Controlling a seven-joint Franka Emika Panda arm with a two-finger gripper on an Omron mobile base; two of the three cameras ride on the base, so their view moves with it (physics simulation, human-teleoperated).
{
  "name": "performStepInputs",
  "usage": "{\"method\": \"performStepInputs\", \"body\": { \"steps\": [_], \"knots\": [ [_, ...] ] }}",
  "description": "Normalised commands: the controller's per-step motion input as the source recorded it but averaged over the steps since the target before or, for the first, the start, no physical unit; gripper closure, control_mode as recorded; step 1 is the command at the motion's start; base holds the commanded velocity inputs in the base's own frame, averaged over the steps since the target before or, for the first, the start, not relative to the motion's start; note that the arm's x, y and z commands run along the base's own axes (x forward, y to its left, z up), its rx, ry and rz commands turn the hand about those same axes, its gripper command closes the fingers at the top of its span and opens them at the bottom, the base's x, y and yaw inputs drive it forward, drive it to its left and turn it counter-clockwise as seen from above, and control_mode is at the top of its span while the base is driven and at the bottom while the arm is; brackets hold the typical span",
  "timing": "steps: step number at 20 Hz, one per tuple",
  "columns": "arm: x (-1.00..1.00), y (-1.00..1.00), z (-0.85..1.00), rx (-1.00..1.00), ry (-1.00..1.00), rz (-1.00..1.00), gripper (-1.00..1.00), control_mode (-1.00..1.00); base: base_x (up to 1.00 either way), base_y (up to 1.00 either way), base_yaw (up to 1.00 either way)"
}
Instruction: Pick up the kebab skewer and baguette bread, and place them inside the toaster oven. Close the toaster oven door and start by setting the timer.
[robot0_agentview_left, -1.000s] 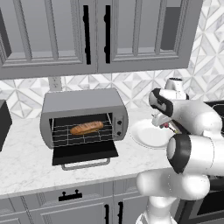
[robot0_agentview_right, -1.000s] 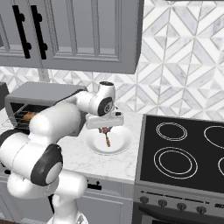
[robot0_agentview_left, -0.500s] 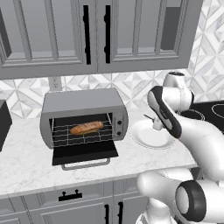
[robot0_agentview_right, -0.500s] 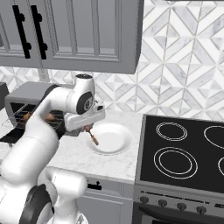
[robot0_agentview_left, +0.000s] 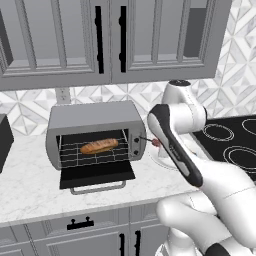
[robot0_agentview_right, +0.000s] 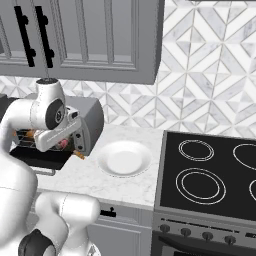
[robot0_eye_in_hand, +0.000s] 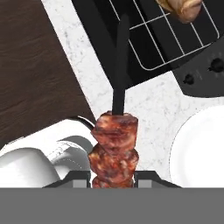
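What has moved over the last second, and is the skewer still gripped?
The gripper has carried the kebab skewer off the white plate and across the counter toward the toaster oven, still shut on it; the plate now lies bare. The baguette bread stays on the rack, and the toaster oven door stays open.

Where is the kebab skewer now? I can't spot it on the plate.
The kebab skewer is held in the pincer, in the air between the white plate and the open toaster oven, near its knob panel.
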Motion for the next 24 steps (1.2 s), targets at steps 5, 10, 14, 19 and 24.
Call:
{"method": "performStepInputs", "body": {
  "steps": [5, 10, 14, 19, 24],
  "knots": [
    [-0.14, 1.00, 0.14, -0.11, 0.00, 0.43, 1.00, -1.00, 0.00, 0.00, 0.00],
    [-0.11, 1.00, 0.01, -0.10, 0.00, 0.48, 1.00, -1.00, 0.00, 0.00, 0.00],
    [-0.14, 0.95, 0.00, -0.09, -0.07, 0.38, 1.00, -1.00, 0.00, 0.00, 0.00],
    [0.01, 0.63, 0.05, -0.05, -0.21, 0.14, 1.00, -1.00, 0.00, 0.00, 0.00],
    [0.37, -0.19, 0.00, 0.03, -0.15, -0.01, 1.00, -1.00, 0.00, 0.00, 0.00]
  ]
}}
